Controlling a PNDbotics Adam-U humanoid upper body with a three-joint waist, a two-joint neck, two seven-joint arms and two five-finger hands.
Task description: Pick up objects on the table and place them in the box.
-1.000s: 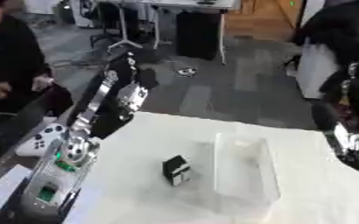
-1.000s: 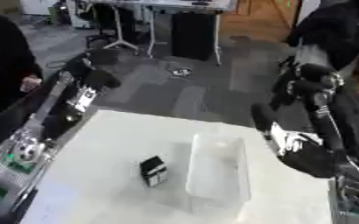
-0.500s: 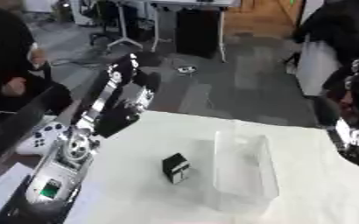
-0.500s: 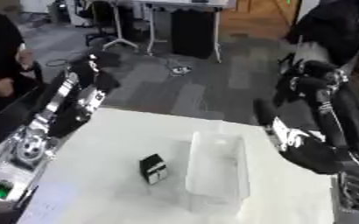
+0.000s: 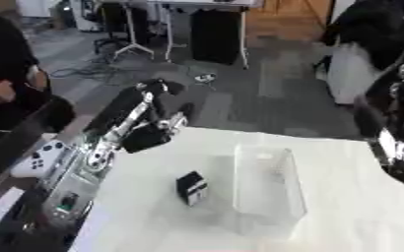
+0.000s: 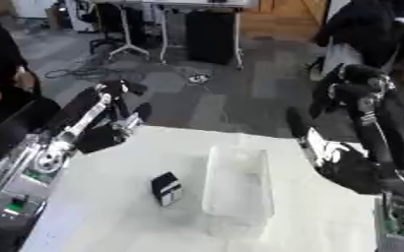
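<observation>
With the small black block (image 5: 191, 187) lying on the white table (image 5: 153, 216) just left of the clear box (image 5: 267, 183), we bring our left hand (image 5: 150, 137), whose finger state we cannot tell, down near the table's far left edge, away from the block.

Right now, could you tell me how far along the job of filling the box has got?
Nothing looks done yet: the clear plastic box appears empty. The small black-and-white object sits on the white table just left of the box, untouched. Nothing is in hand; the left robot hand hangs near the table's far left edge, away from the object. Picking and placing remain.
</observation>
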